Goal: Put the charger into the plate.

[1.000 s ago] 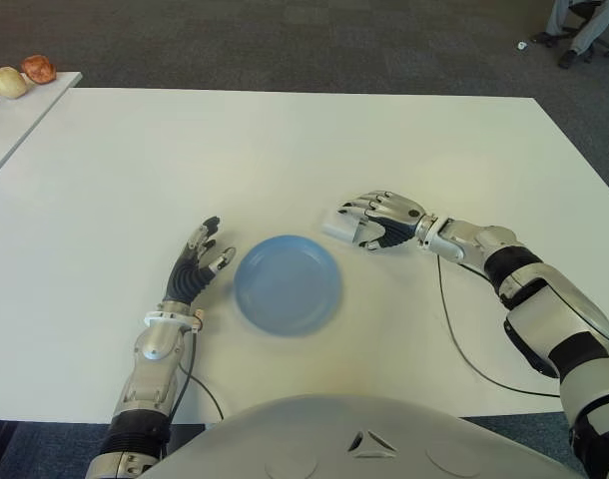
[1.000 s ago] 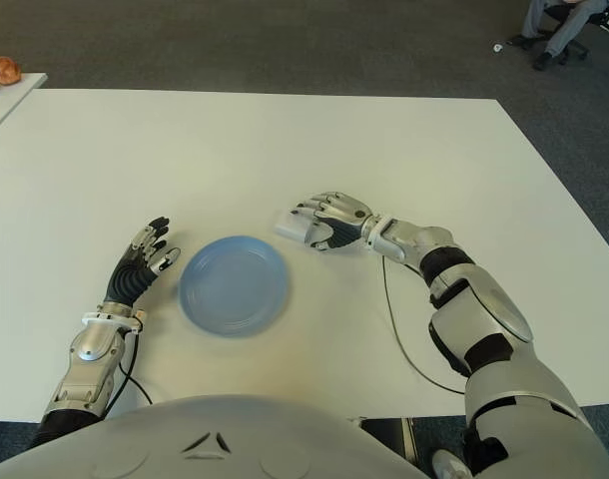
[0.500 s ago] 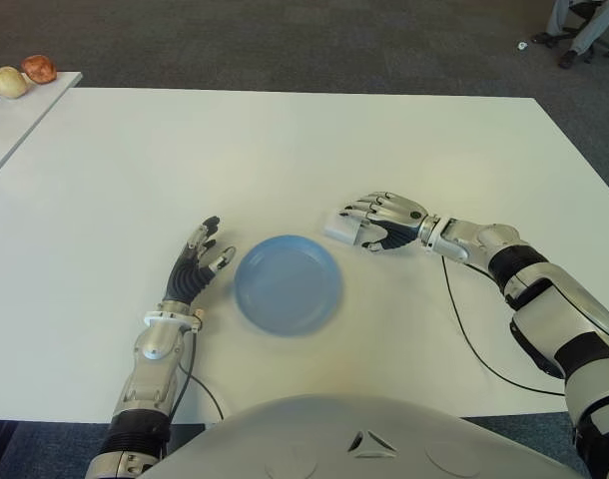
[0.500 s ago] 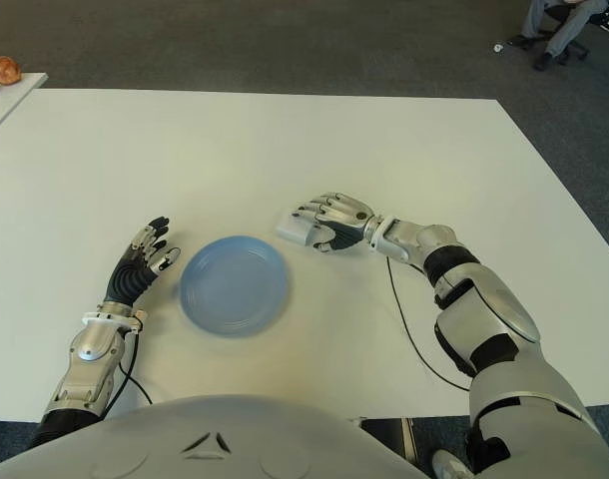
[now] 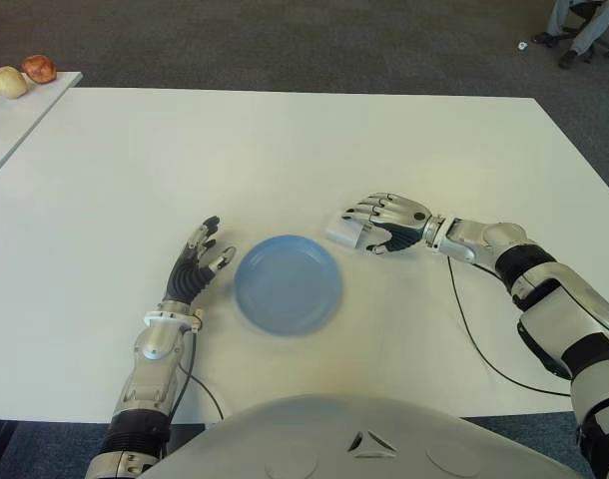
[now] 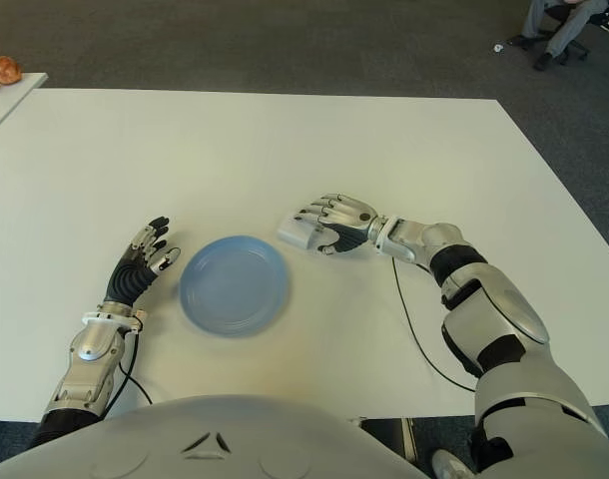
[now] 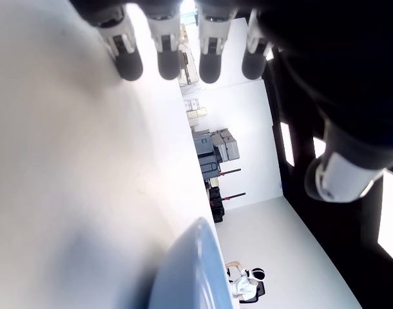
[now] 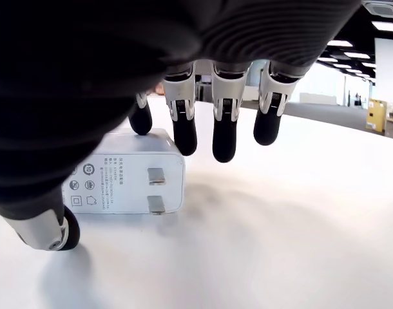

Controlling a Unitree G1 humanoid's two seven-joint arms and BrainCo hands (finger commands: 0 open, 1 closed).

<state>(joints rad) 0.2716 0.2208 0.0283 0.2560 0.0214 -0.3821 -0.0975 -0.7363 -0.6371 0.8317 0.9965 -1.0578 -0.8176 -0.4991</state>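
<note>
Two robot hands show on a broad white tabletop [image 5: 285, 140], with a blue plate [image 5: 288, 283] between them near the front edge. The right robot hand [image 5: 384, 222] is just right of and slightly beyond the plate, palm down over the white charger [image 5: 340, 233]. In the right wrist view the charger [image 8: 129, 180] lies flat on the tabletop with its two metal prongs facing the camera; the fingers [image 8: 224, 125] arch above and past it, one fingertip at its far corner and the thumb low beside its near end, so the robot hand cups the charger loosely rather than clamping it. The charger sits outside the plate, a small strip of bare tabletop separating it from the rim.

The left robot hand [image 5: 197, 264] shows just left of the plate, fingers spread and straight, holding nothing.

The plate is empty, and nothing stands between it and the charger. Wide bare tabletop stretches beyond both hands towards the far edge. A dark cable [image 5: 469, 339] trails along the right arm. At the far left, a separate table [image 5: 30, 105] carries small rounded items [image 5: 23, 74], well apart.
</note>
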